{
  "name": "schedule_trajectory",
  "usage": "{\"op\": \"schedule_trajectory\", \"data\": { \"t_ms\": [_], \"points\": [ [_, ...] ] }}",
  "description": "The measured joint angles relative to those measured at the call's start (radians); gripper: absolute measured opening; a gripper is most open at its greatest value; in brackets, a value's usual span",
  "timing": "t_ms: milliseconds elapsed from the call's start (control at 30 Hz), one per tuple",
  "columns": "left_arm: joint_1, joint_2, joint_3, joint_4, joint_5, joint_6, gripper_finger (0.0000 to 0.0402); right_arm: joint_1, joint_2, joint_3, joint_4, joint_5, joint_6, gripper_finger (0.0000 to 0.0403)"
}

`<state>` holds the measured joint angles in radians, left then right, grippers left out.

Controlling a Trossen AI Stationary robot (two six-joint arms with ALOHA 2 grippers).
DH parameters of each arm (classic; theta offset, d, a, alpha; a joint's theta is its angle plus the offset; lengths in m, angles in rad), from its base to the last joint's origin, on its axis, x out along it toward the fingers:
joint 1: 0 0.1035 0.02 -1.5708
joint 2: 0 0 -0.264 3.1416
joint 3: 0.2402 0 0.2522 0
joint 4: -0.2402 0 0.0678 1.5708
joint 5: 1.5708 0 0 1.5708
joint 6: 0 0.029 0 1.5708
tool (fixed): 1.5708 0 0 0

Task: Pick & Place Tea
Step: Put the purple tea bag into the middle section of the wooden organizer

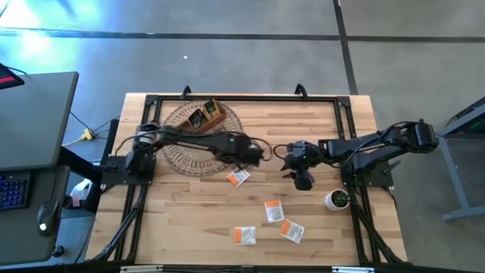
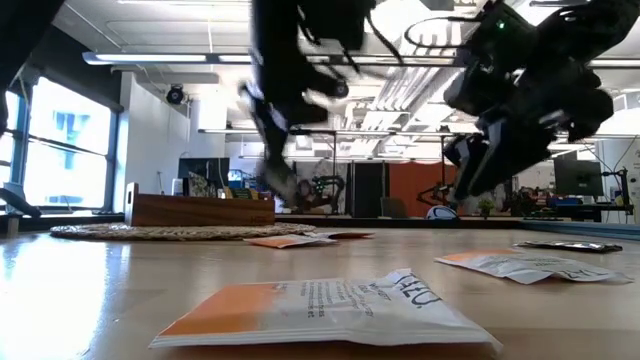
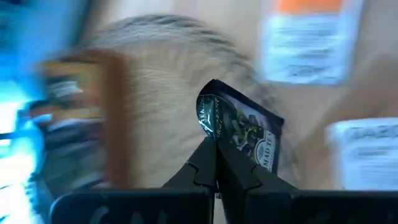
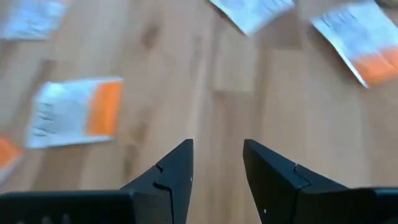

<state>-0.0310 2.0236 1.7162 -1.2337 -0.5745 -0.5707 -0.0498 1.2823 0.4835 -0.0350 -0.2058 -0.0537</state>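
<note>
My left gripper (image 3: 217,163) is shut on a dark sachet of tea with green print (image 3: 241,127). It hovers over the table's middle (image 1: 256,154), beside a round woven mat (image 1: 198,139). A brown wooden box (image 1: 204,114) stands on the mat. Several white-and-orange sachets lie flat on the table: one (image 1: 238,177) just near of my left gripper, others (image 1: 273,211), (image 1: 244,235), (image 1: 292,230) toward the near edge. To the right of centre my right gripper (image 4: 217,158) hangs open above bare wood (image 1: 301,173), with nothing between its fingers. My left gripper pinches the dark sachet between its two shut fingers, at one edge (image 3: 225,146). The rest of the sachet sticks out past the fingertips, tilted. It is lifted clear of the table, with the woven mat (image 3: 168,81) behind it.
A small white pot with a plant (image 1: 337,199) stands near the right arm's base. Black frame rails run along the table's left, far and right edges. White-and-orange sachets (image 4: 78,113), (image 4: 359,38) lie ahead of my right gripper. Bare wood stretches between the mat and the near sachets.
</note>
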Motion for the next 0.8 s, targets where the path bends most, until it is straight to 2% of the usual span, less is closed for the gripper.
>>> {"op": "schedule_trajectory", "data": {
  "t_ms": [100,200,233,367,467,533,633,700,800],
  "points": [
    [-0.034,-0.080,0.005,-0.161,-0.114,-0.128,0.0000,0.000,0.000,-0.001,-0.028,0.045,0.004,0.0138],
    [-0.060,-0.165,0.005,-0.332,-0.186,-0.309,0.0000,0.000,0.000,-0.001,-0.025,0.040,0.006,0.0138],
    [-0.067,-0.191,-0.002,-0.345,-0.214,-0.363,0.0000,0.000,0.000,-0.001,-0.022,0.033,0.011,0.0138],
    [-0.078,-0.343,-0.119,-0.281,-0.295,-0.425,0.0000,0.000,0.000,-0.001,-0.013,0.029,0.012,0.0138],
    [-0.051,-0.419,-0.250,-0.295,-0.336,-0.563,0.0000,0.000,0.000,-0.001,-0.012,0.029,0.013,0.0138],
    [-0.028,-0.449,-0.359,-0.259,-0.358,-0.626,0.0000,0.000,0.000,-0.001,-0.012,0.028,0.012,0.0138],
    [0.021,-0.470,-0.508,-0.094,-0.404,-0.643,0.0000,0.000,0.000,-0.001,-0.006,0.028,0.010,0.0138],
    [0.055,-0.484,-0.597,-0.003,-0.408,-0.614,0.0000,0.000,0.000,-0.001,0.001,0.030,0.000,0.0138],
    [0.110,-0.463,-0.698,0.233,-0.427,-0.520,0.0000,0.000,0.000,-0.001,0.013,0.040,-0.015,0.0138]
  ]
}}
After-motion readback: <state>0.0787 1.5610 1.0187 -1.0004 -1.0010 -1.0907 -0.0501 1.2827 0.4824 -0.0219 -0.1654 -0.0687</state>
